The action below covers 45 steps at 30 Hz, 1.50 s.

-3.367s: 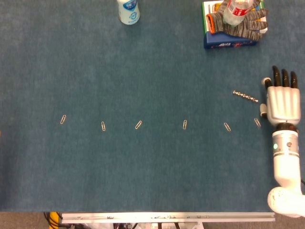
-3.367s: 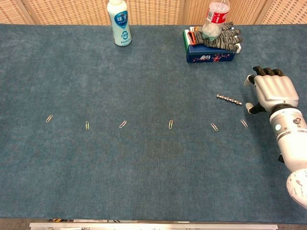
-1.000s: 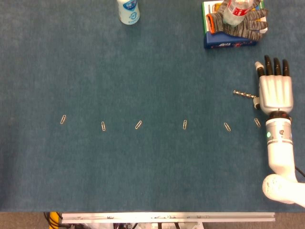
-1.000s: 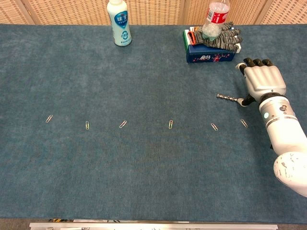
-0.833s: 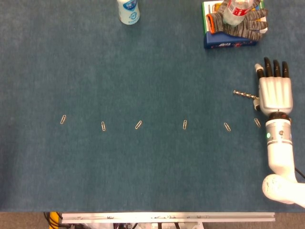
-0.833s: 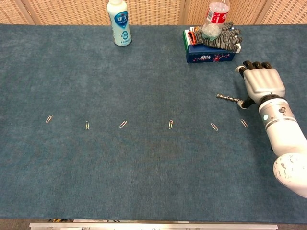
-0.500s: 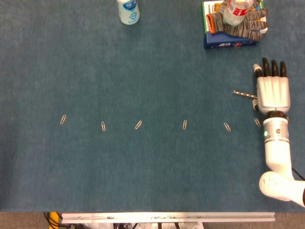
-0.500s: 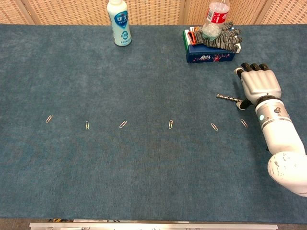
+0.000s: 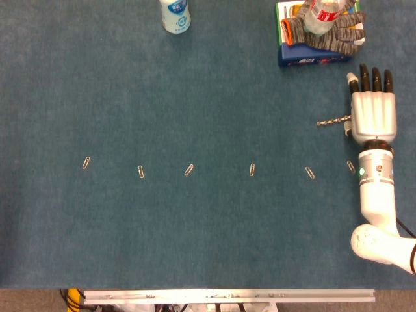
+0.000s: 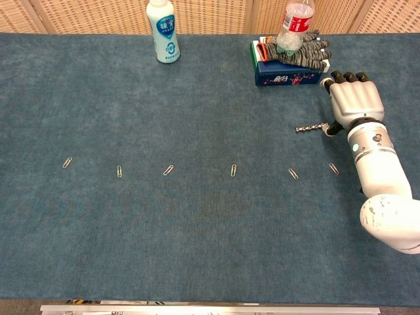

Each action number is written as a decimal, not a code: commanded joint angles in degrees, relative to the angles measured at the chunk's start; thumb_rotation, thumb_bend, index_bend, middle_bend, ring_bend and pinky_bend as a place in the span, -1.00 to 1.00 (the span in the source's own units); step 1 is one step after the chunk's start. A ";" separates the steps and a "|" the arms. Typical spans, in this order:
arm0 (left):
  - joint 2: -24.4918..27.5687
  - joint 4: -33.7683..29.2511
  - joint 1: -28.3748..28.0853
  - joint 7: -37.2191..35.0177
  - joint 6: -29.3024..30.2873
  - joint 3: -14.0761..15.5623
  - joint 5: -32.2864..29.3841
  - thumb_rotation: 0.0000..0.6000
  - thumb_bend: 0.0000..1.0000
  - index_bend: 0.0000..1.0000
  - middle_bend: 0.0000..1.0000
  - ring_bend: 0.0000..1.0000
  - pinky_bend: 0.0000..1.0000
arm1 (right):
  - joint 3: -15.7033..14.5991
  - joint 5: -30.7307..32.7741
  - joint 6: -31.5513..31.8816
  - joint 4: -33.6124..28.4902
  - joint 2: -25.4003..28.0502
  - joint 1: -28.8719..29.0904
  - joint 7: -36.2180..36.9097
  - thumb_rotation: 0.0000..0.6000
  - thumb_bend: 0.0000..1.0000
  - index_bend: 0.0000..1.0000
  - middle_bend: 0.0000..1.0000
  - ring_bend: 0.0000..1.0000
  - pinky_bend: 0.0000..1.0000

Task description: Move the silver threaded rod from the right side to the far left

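The silver threaded rod (image 9: 331,122) lies on the blue felt at the right side, tilted slightly up toward the right. My right hand (image 9: 373,114) rests palm down at the rod's right end, fingers stretched toward the far edge. Its thumb side meets that end and only pushes it; the contact shows at the thumb tip, beside the palm. In the chest view the rod (image 10: 310,127) sticks out leftward from the right hand (image 10: 354,100). My left hand appears in neither view.
Several paper clips (image 9: 252,169) lie in a row across the middle of the table. A white bottle (image 9: 175,14) stands at the far edge. A blue box (image 9: 312,58) with a grey glove and a plastic bottle (image 9: 322,16) on it sits just beyond the right hand.
My right hand slid left to the rod's right end, then moved toward the far edge. The rod's right end swung up with it, while its left end stayed in place.
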 commanded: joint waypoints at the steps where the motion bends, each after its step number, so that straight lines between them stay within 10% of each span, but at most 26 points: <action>1: 0.00 0.01 -0.01 0.02 -0.08 0.01 -0.07 1.00 -0.10 -0.03 -0.14 -0.45 -0.39 | -0.56 -0.58 -0.29 -3.26 1.96 -0.79 1.33 1.00 -0.59 -0.67 -0.90 -1.00 -0.92; 14: 0.29 -0.43 0.07 -0.18 -0.02 0.21 0.28 1.00 -0.10 -0.03 -0.14 -0.45 -0.38 | -3.44 -3.33 -2.57 -18.48 14.72 -1.34 1.01 1.00 -0.50 -0.26 -0.89 -1.00 -0.92; 37: 0.45 -0.66 -0.10 0.29 -1.03 0.26 -0.68 1.00 -0.10 -0.02 -0.14 -0.45 -0.38 | -9.91 -7.65 -11.78 -8.14 18.04 0.62 6.04 1.00 -0.24 -0.19 -0.99 -1.00 -0.99; 45: 0.66 -0.80 -0.07 -0.10 -1.03 0.26 -0.70 1.00 -0.10 -0.02 -0.14 -0.45 -0.38 | -9.59 -9.28 -10.41 -6.19 16.50 0.70 7.49 1.00 -0.55 -0.23 -0.99 -1.00 -1.00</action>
